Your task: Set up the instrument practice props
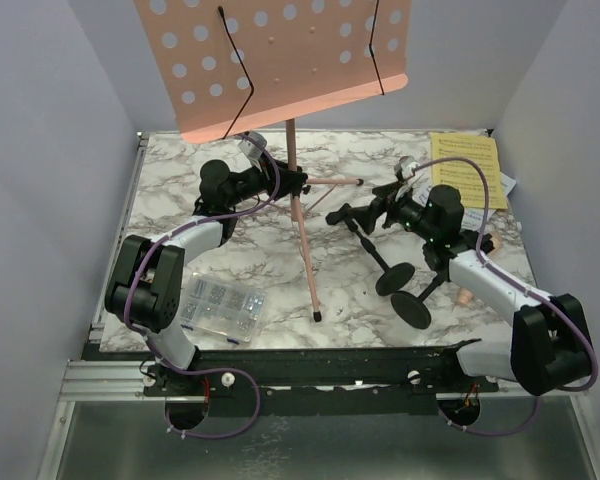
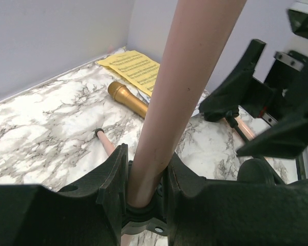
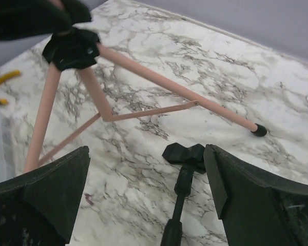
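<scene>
The pink perforated music rack [image 1: 280, 60] stands on its tripod legs [image 1: 305, 250] at mid-table. My left gripper [image 1: 296, 183] is shut on its pink pole [image 2: 179, 92], just above the black leg hub, as the left wrist view [image 2: 146, 184] shows. Two black round-based mic holders [image 1: 395, 278] [image 1: 412, 308] lie flat at the right. My right gripper [image 1: 365, 215] is open and empty, hovering over one holder's clip end [image 3: 185, 154], which lies on the table beyond its fingertips [image 3: 149, 189]. Yellow sheet music [image 1: 467, 170] lies at the far right. A gold microphone [image 2: 128, 99] lies near it.
A clear compartment box of screws [image 1: 218, 305] sits at the near left by the left arm's base. Yellow-handled pliers [image 3: 2, 79] show at the left edge of the right wrist view. The rack's legs [image 3: 169, 87] spread across the marble between the two arms.
</scene>
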You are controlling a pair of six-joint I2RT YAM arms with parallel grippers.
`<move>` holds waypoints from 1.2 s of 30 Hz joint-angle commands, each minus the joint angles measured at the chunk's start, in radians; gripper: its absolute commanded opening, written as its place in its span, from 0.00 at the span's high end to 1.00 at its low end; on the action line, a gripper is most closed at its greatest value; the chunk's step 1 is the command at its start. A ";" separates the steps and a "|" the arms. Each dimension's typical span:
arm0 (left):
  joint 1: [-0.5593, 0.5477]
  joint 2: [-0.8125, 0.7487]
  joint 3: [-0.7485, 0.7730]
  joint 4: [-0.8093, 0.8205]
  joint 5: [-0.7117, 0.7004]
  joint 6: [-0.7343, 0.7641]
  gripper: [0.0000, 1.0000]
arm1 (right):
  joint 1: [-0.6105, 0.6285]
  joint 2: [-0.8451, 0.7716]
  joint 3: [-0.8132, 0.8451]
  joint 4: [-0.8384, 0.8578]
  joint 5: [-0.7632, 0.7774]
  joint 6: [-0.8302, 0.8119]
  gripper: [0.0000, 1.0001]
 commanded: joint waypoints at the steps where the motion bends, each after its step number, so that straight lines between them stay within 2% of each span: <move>1: 0.001 -0.021 0.014 0.009 0.007 -0.157 1.00 | 0.025 -0.060 -0.080 0.226 -0.150 -0.406 0.00; 4: 0.001 -0.020 0.013 0.011 0.006 -0.157 1.00 | 0.043 -0.008 0.000 0.155 -0.245 -0.519 0.00; 8: 0.001 -0.028 0.010 0.010 0.006 -0.154 1.00 | 0.059 0.046 -0.038 0.324 -0.372 -0.669 0.01; 11: 0.001 -0.035 0.011 0.010 0.009 -0.156 1.00 | 0.065 0.128 -0.037 0.488 -0.458 -0.672 0.03; 14: 0.001 -0.041 0.013 0.010 0.010 -0.158 1.00 | 0.090 0.204 0.029 0.492 -0.496 -0.682 0.09; 17: 0.001 -0.039 0.015 0.010 0.012 -0.162 1.00 | 0.146 0.258 0.054 0.508 -0.444 -0.764 0.10; 19: 0.001 -0.039 0.018 0.012 0.014 -0.168 1.00 | 0.166 0.300 0.088 0.514 -0.415 -0.771 0.14; 22: 0.001 -0.038 0.016 0.015 0.014 -0.171 1.00 | 0.186 0.349 0.123 0.538 -0.365 -0.757 0.26; 25: 0.001 -0.040 0.016 0.017 0.014 -0.173 1.00 | 0.189 0.371 0.156 0.516 -0.337 -0.735 0.47; 26: 0.001 -0.040 0.016 0.017 0.014 -0.173 1.00 | 0.190 0.374 0.165 0.498 -0.333 -0.732 0.51; 36: 0.001 -0.044 0.016 0.021 0.015 -0.177 1.00 | 0.190 0.430 0.197 0.491 -0.300 -0.685 0.57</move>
